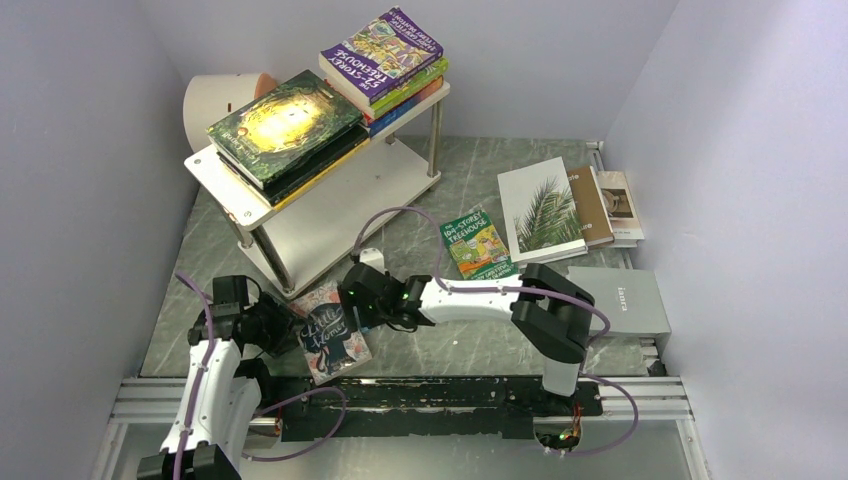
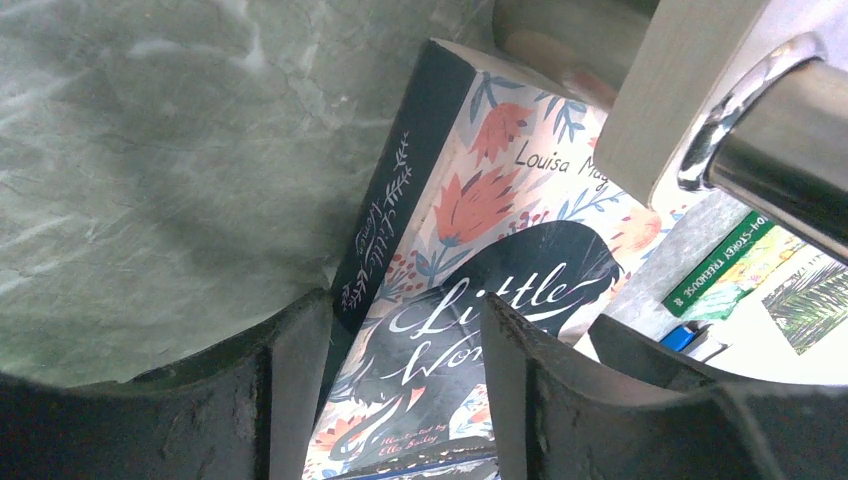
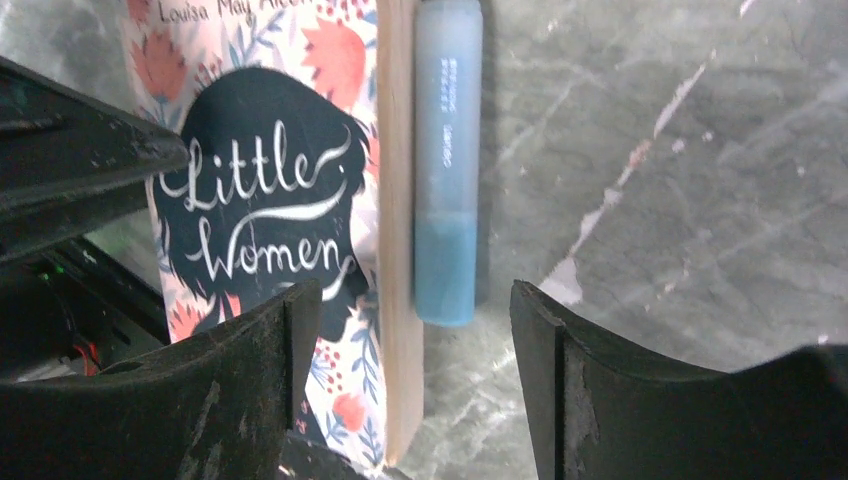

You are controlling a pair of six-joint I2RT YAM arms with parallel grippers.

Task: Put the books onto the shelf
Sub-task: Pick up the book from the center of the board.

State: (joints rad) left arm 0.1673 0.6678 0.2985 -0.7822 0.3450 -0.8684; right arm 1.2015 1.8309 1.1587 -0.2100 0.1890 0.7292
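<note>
**Both grippers spread over Little Women at the foot of the shelf**

The floral Little Women book (image 1: 330,335) lies flat on the bench (image 1: 440,340), cover up, just in front of the shelf (image 1: 340,212) and near its front post. The left gripper (image 2: 400,305) sits low at the book's dark spine side. Its jaws are spread, with one finger (image 2: 280,390) beside the spine and the other over the cover. The right gripper (image 3: 412,295) hangs over the opposite long edge, also spread wide and pinching nothing. Between its fingers show the page edge and a small blue bar (image 3: 447,160) lying just beside the book.

On the shelf's top board lie two stacks: a green-gold book (image 1: 285,125) tops one, and a Treehouse book (image 1: 385,55) tops the other. On the bench to the right lie a green Treehouse paperback (image 1: 477,243), a white palm-leaf book (image 1: 540,210) and a grey book (image 1: 620,300).
</note>
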